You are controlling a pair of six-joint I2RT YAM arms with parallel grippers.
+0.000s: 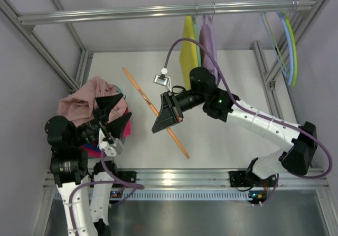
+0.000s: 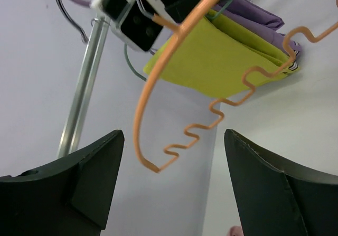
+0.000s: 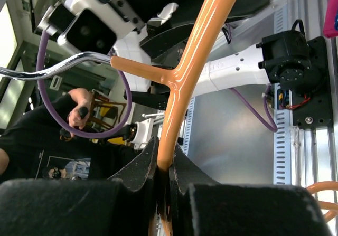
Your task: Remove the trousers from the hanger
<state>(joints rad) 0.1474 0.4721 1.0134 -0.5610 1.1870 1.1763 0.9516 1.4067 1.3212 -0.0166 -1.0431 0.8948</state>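
Note:
The bare orange hanger (image 1: 142, 93) hangs in the air across the middle of the top view, slanting from far left to near right. My right gripper (image 1: 168, 114) is shut on its bar, and the right wrist view shows the jaws (image 3: 169, 167) pinching the orange hanger (image 3: 185, 72). The pink trousers (image 1: 79, 101) lie crumpled in a heap at the left, off the hanger. My left gripper (image 1: 117, 113) is open and empty just right of the heap. In the left wrist view its fingers (image 2: 95, 172) stand wide apart below the hanger's notched end (image 2: 158, 164).
A yellow garment (image 1: 188, 46) and a lilac garment (image 1: 208, 40) hang from the metal rail (image 1: 132, 13) at the back. Blue and green hangers (image 1: 288, 40) hang at the far right. A magenta cloth (image 1: 127, 130) sits under the trousers. Frame posts stand on both sides.

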